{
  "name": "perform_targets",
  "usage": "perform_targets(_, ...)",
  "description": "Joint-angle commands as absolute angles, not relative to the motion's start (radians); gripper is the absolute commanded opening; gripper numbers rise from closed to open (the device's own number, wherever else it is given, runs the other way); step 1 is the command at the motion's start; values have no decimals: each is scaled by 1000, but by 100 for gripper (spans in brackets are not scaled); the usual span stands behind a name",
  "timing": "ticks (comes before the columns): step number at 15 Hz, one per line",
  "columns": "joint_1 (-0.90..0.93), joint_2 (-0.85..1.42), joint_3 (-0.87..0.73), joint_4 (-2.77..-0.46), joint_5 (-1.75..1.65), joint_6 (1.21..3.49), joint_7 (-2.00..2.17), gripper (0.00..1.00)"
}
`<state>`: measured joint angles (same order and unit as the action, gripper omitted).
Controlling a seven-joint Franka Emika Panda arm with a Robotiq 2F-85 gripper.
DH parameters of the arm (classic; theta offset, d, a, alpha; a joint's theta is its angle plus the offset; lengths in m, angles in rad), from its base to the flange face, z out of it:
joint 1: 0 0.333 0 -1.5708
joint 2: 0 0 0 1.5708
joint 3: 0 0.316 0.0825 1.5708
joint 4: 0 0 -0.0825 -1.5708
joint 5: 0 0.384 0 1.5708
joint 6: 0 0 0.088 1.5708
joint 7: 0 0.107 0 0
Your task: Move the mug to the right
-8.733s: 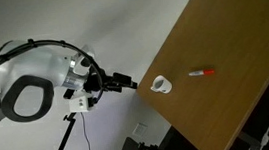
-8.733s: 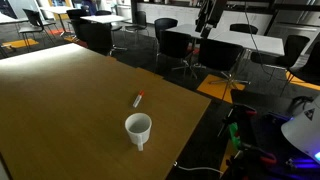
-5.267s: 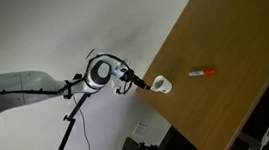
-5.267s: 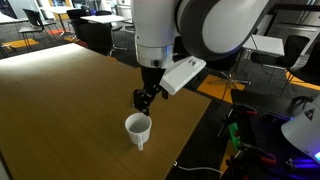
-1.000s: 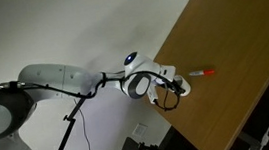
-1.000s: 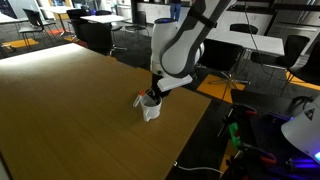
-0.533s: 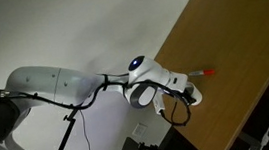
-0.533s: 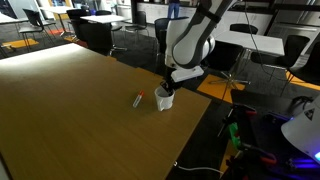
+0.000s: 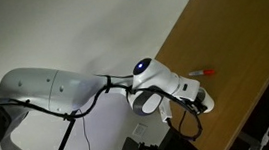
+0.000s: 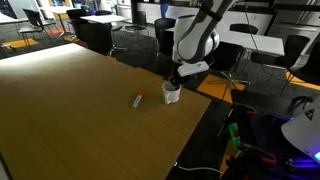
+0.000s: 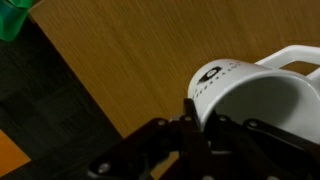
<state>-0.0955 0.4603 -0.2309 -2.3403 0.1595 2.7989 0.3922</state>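
Observation:
The white mug sits on the wooden table near its edge, beside the red-and-white pen. My gripper comes down onto it and is shut on its rim. In the wrist view the mug fills the right side, a dark logo on its wall and its handle at the top right; the black fingers clamp the rim, one outside and one inside. In an exterior view the arm hides most of the mug, and the pen lies just beyond it.
The table edge runs close to the mug, with dark floor below it. Office chairs and desks stand behind the table. A tripod stands under the arm beside the table.
The gripper has carried the mug farther along the table edge, past the pen, which has stayed where it was. The jaws have closed on the rim.

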Motion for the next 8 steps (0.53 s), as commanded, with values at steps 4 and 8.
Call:
perform_targets(4, -106, 432, -249, -2327, 146, 2792, 354, 3)
perform_targets(8, -128, 436, -219, -2310, 162, 2819, 300, 3)
